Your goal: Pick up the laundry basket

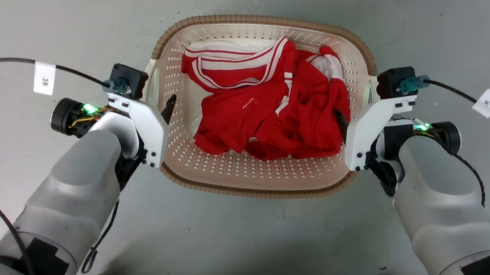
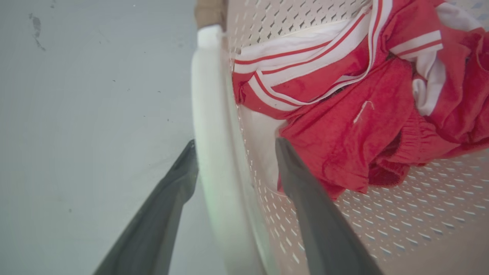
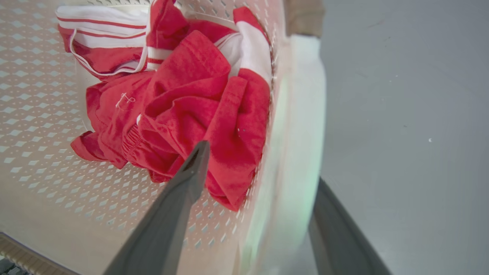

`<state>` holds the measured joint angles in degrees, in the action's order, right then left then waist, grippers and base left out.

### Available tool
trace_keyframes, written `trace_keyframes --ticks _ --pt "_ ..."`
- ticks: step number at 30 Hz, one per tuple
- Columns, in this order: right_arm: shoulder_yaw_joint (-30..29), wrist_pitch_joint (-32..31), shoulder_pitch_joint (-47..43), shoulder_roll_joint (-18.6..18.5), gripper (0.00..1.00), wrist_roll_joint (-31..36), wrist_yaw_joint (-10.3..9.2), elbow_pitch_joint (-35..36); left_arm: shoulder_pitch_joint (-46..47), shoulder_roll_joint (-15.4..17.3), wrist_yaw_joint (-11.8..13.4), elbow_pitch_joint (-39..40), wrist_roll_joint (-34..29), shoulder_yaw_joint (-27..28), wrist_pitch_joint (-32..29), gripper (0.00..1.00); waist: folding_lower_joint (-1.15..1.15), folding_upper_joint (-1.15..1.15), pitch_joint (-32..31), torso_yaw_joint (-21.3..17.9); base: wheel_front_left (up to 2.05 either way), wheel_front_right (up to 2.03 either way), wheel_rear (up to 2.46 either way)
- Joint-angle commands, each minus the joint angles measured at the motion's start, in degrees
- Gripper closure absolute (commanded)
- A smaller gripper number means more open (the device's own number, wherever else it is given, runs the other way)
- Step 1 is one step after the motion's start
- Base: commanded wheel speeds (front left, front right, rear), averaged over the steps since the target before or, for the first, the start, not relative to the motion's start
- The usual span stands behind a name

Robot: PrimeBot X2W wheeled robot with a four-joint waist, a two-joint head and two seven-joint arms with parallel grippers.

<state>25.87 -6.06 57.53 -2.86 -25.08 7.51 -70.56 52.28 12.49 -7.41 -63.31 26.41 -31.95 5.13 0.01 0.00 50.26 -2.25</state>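
**Head view.** The laundry basket (image 1: 260, 21) stands on the grey floor (image 1: 234, 244), at the middle of the view. Its opening faces up and its long axis runs left to right. Red and white clothes (image 1: 270, 108) lie crumpled inside the basket, nearer its far wall. The left gripper (image 1: 162, 105) sits at the basket's left handle (image 1: 151, 81), with one dark finger inside the wall. The right gripper (image 1: 346, 120) sits at the right handle (image 1: 369, 93) in the same way. A tagged cable (image 1: 9, 61) runs off to the left of the basket, and another (image 1: 456, 92) runs off to the right. Both cables are clear of the rim.

**Left wrist view.** The fingers (image 2: 305, 198) are spread wide and straddle the white handle. One is outside the basket and one is inside, just beside the clothes. No firm clamp on the handle is visible.

**Right wrist view.** The fingers (image 3: 183, 191) are also spread wide. The inner one lies across the clothes and is apart from the wall. The outer one sits behind the handle, on the floor side of the basket.
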Motion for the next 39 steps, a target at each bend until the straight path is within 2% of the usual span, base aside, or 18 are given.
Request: trace_keyframes --ticks 1,16,17,18,19,25,32,35,39 --pt "0.5 -0.4 1.2 0.0 0.0 0.2 -0.04 -0.5 1.0 0.5 -0.1 -0.2 0.7 -0.9 -0.4 0.0 -0.01 0.0 0.3 0.0 0.0 0.0 0.0" --pt "1.1 -0.5 3.1 0.0 0.0 -0.9 -0.04 -2.4 3.2 1.3 -0.1 -1.5 6.1 -7.1 -0.3 0.0 -0.01 0.0 1.6 0.7 0.0 0.0 0.0" --pt "1.1 -0.4 3.2 0.0 0.0 -1.0 -0.04 -2.5 3.1 1.1 -0.1 -1.5 6.6 -7.4 -0.5 0.12 -0.01 0.0 1.6 0.7 0.0 0.0 0.0" --pt "1.5 -0.8 3.1 0.0 0.56 -0.8 -0.04 -2.6 3.2 1.1 -0.1 -1.5 7.0 -7.8 -0.5 0.58 -0.01 0.0 1.6 0.8 0.0 0.0 0.0" --pt "1.8 -0.8 3.1 0.0 1.0 -0.6 -0.04 -2.6 3.2 1.1 -0.1 -1.4 7.4 -8.1 -0.6 1.0 -0.01 0.0 1.6 0.8 0.0 0.0 0.0" --pt "2.6 0.5 3.3 0.0 1.0 0.4 0.05 -2.7 3.4 1.4 0.0 -1.3 9.4 -10.5 -0.2 1.0 -0.01 0.0 1.5 0.8 0.0 0.0 0.0" --pt "3.1 -1.1 1.5 0.0 1.0 0.1 0.05 -2.9 2.3 1.9 0.0 -0.6 11.9 -13.9 -0.6 1.0 -0.01 0.0 -0.5 0.5 0.0 0.0 0.0" --pt "2.9 -2.9 0.9 0.0 1.0 1.2 0.05 -3.1 1.6 2.2 0.0 0.2 13.3 -15.7 -1.4 1.0 -0.01 0.0 -2.8 0.3 0.0 0.0 0.0" --pt "3.2 -8.5 -0.7 0.1 1.0 3.1 0.05 -3.1 -1.0 3.1 -0.2 3.4 16.3 -21.8 -6.9 1.0 -0.01 0.0 -8.8 0.1 0.0 0.0 0.0"
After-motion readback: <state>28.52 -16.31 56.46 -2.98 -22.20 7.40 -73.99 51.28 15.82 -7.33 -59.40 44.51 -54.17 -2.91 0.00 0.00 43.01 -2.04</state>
